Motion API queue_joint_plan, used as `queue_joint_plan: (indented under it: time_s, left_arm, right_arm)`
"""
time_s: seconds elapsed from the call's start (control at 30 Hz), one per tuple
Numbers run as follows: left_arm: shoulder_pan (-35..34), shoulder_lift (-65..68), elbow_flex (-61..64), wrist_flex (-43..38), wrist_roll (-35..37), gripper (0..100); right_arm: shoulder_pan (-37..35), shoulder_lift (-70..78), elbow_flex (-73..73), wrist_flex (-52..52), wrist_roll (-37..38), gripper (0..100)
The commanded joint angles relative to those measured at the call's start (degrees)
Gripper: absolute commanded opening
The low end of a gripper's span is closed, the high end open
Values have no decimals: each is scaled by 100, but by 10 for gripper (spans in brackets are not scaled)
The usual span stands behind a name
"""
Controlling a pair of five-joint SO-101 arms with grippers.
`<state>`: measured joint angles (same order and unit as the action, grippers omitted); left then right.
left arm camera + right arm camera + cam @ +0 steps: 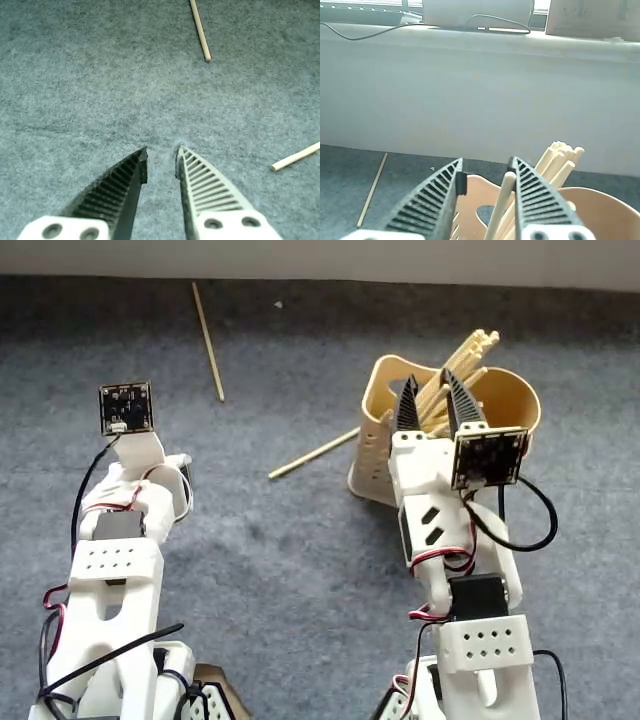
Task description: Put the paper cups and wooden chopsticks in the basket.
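Wooden chopsticks (458,365) inside the tan basket (372,452)

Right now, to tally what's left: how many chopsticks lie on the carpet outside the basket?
2. The far chopstick lies back near the wall; the near chopstick lies between the arms, one end at the basket. Others may hide under the arms.

I counted one basket (515,395) on the right. Two loose sticks lay on the carpet (300,570): a far chopstick (208,340) at the left and a near chopstick (312,455) just left of the basket. A bundle of chopsticks (468,352) stood inside it, too tightly packed for me to count.
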<state>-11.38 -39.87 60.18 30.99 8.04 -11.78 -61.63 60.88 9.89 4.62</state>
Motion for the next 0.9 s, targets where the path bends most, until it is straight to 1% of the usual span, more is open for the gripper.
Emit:
queue_joint_plan:
  time_s: [0.0,0.07,0.13,0.17,0.23,0.27,0.37,0.47,0.57,0.67,0.73,0.83,0.87]
  left_arm:
    - [75,-75,-66,-79,9,115]
    - [22,-101,-198,-132,18,115]
    - [-180,-171,-585,-53,9,116]
    - [-259,-171,-857,149,-141,117]
    - [-259,4,-1569,862,-774,129]
    - [-198,180,-2000,1380,-905,146]
    - [-136,1007,-3626,2699,-949,189]
    - [-136,2149,-5455,3560,-949,189]
    - [-75,3644,-7310,4105,-941,189]
    - [-57,5332,-9077,4255,-949,191]
    - [-48,6519,-10255,4255,-923,191]
    - [66,8259,-12101,4255,-914,191]
    - [127,8813,-12743,4273,-914,191]
  right_arm:
    - [119,-31,-338,356,246,146]
    - [101,-13,-884,1024,440,145]
    - [127,-4,-1675,2053,659,145]
    - [145,4,-2132,2695,756,145]
    - [356,31,-3064,3952,835,145]
    - [514,92,-3495,4470,844,145]
    - [1086,576,-4567,5508,844,145]
    - [1525,1218,-5376,6501,835,145]
    - [1780,1640,-5666,7029,835,145]
    - [2053,1552,-5349,6985,642,143]
    - [2202,1235,-5042,6695,563,105]
    - [2457,576,-4382,6457,554,2]
    - [2527,347,-4066,6404,571,5]
